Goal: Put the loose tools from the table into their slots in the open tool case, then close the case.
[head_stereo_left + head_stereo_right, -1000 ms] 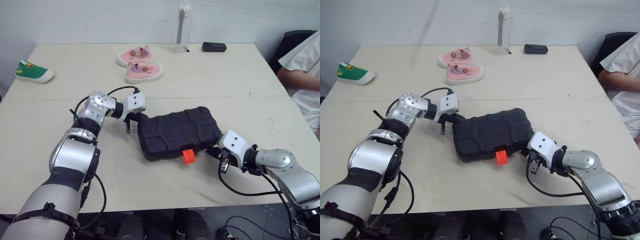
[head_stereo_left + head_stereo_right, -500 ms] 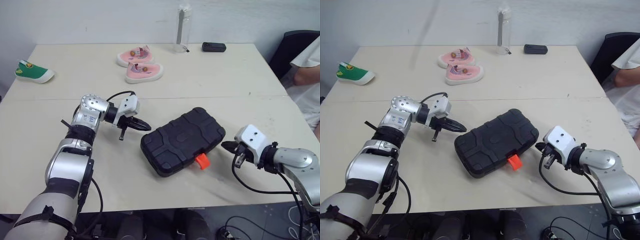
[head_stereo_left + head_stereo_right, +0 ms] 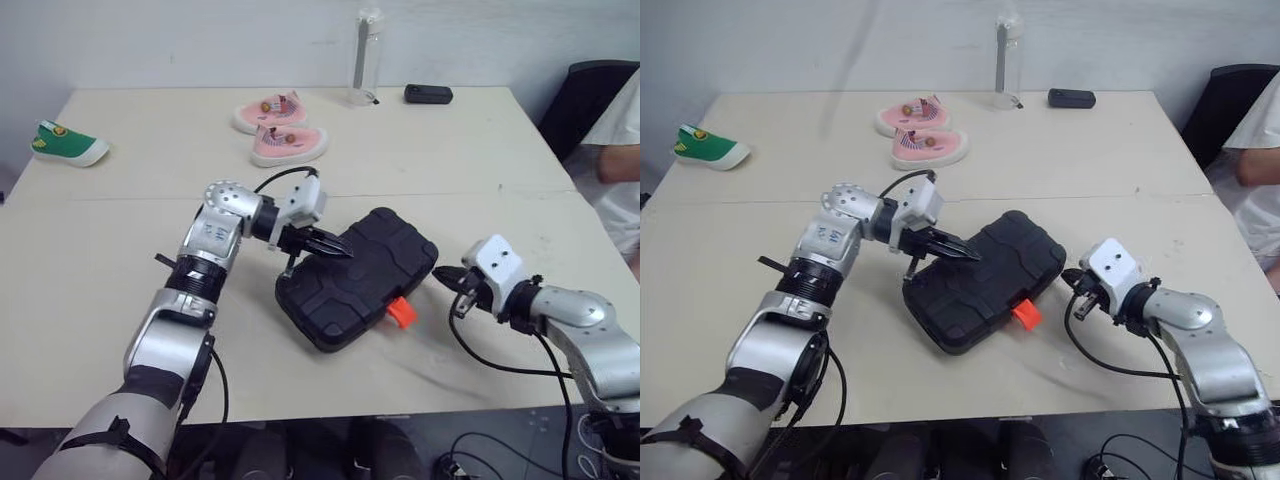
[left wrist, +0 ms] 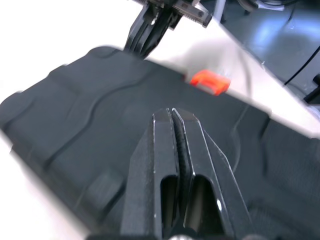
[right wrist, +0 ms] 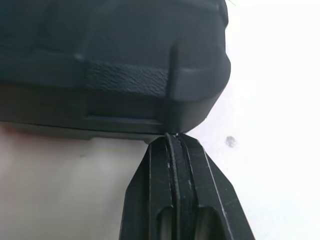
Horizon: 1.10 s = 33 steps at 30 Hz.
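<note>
Where the head cameras look down over the table (image 3: 140, 190), the black tool case (image 3: 355, 275) lies shut and flat near the front edge, turned at a slant, with its orange latch (image 3: 401, 311) on the side facing the robot. The left claw (image 3: 343, 250) reaches in from the left and sits over the far left part of the lid, its two black fingers drawn together with nothing between them. The right claw (image 3: 440, 273) is at the case's right-hand corner, tips just beside or touching it, fingers also together and empty. Further back on the table are two pink shoes (image 3: 280, 130), a green shoe (image 3: 65, 142) at the far left, a clear bottle (image 3: 366, 55) and a small black object (image 3: 428, 93) beside it. A person's arm (image 3: 620, 165) shows at the right edge.

From the left wrist, the fingers (image 4: 162, 165) are pressed flat against each other, holding nothing, directly over the ribbed lid. Beyond them is the orange latch, and past the far edge of the case the right claw points in at it.

From the right wrist, the fingers (image 5: 155, 200) are closed on each other, empty, and their tips meet the lower edge of the case's rounded corner, with bare table to either side.
</note>
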Available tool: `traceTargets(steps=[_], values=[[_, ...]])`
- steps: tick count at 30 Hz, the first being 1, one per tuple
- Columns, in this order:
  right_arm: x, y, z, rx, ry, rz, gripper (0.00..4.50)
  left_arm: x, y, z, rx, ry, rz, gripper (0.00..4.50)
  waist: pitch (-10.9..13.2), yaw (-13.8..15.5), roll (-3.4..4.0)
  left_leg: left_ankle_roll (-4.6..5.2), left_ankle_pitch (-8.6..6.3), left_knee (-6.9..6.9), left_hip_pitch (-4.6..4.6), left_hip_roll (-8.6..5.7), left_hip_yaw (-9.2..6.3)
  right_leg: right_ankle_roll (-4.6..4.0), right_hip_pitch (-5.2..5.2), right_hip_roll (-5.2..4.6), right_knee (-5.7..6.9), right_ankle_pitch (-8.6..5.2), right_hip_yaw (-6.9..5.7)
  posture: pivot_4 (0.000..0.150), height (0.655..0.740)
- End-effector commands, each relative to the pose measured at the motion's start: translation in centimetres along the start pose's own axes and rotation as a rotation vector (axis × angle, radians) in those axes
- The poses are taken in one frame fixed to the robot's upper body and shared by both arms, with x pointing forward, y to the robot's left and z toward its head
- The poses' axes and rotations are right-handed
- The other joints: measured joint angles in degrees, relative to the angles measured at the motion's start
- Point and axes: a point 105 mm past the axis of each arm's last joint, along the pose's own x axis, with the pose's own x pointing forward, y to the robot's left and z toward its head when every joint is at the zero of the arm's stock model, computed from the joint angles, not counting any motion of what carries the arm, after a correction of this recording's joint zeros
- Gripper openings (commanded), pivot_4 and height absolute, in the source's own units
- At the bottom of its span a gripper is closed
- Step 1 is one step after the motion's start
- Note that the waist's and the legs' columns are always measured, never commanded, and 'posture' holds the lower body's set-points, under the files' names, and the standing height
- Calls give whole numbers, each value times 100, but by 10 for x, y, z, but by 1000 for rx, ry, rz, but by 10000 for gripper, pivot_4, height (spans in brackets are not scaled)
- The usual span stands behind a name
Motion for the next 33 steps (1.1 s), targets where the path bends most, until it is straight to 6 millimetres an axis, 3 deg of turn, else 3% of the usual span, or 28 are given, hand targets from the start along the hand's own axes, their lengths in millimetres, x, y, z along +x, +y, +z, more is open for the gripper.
traceTargets(steps=[1,5,12,15,25,28,33], values=[[-17,27,51,7,-186,116,0,12,-7,1,28,9,-42,455,0,-4,0,0,0,4,0,1,-2,0,1,1,2,0,0,1500,7316],[-9,51,62,70,-213,190,0,22,-11,-11,21,42,-62,455,0,-4,0,-1,0,13,0,10,-14,-1,9,0,2,0,12,1500,7316],[11,63,24,137,-34,180,0,30,-15,-19,35,60,-91,455,0,15,0,3,-2,17,-8,-9,-27,-1,12,-13,0,0,13,1500,7316],[8,61,12,152,26,154,0,30,-16,-19,44,64,-97,455,-1,15,1,5,-3,21,-5,-12,-31,0,21,-15,0,0,10,1500,7316],[-28,75,-3,204,92,193,0,33,-10,-17,61,61,-94,455,-3,13,4,16,-9,30,-5,-14,-48,1,34,-21,-3,1,1,1500,7316],[-29,76,-9,228,107,186,0,35,-9,-16,69,60,-101,455,-3,17,4,17,-9,30,-4,-14,-48,1,34,-22,-3,1,1,1500,7316],[-14,76,-23,261,123,151,0,40,-8,-15,84,64,-107,455,-3,22,4,17,-9,32,-4,-14,-49,1,34,-22,-3,1,1,1500,7316]])
